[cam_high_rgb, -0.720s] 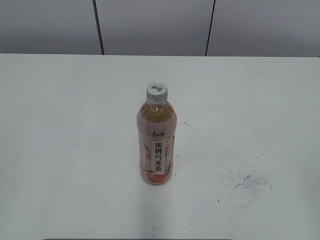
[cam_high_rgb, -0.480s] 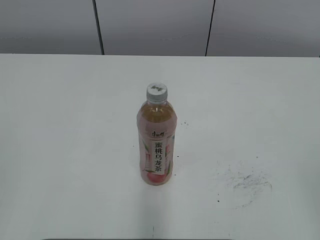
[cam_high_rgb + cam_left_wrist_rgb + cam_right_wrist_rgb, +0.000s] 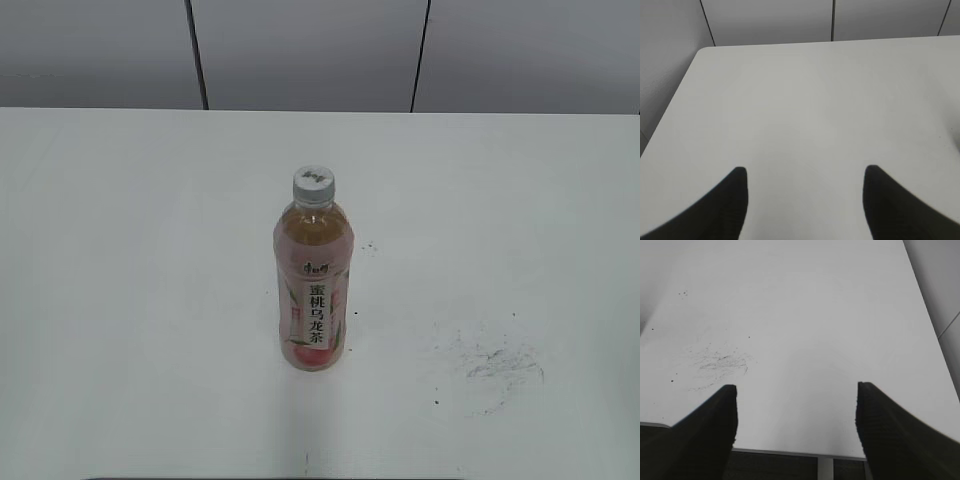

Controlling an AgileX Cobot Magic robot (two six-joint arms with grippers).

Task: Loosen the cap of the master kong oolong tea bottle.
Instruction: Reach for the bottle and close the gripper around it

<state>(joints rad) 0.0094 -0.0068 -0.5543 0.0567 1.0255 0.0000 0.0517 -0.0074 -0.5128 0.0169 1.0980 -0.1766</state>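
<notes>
The bottle [image 3: 313, 290] stands upright near the middle of the table [image 3: 120, 300], its cap [image 3: 313, 184] on top, with grey scuffs [image 3: 497, 362] to its right. Neither arm shows in the exterior view. The left gripper [image 3: 805, 172] and right gripper [image 3: 796, 390] are spread over bare table, fingers cut off by the frame, holding nothing.

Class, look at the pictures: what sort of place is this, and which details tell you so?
Probably a robot test bench, not a home: a bare white table with dark scuff marks, plain grey wall panels, and a lone tea bottle.
</notes>
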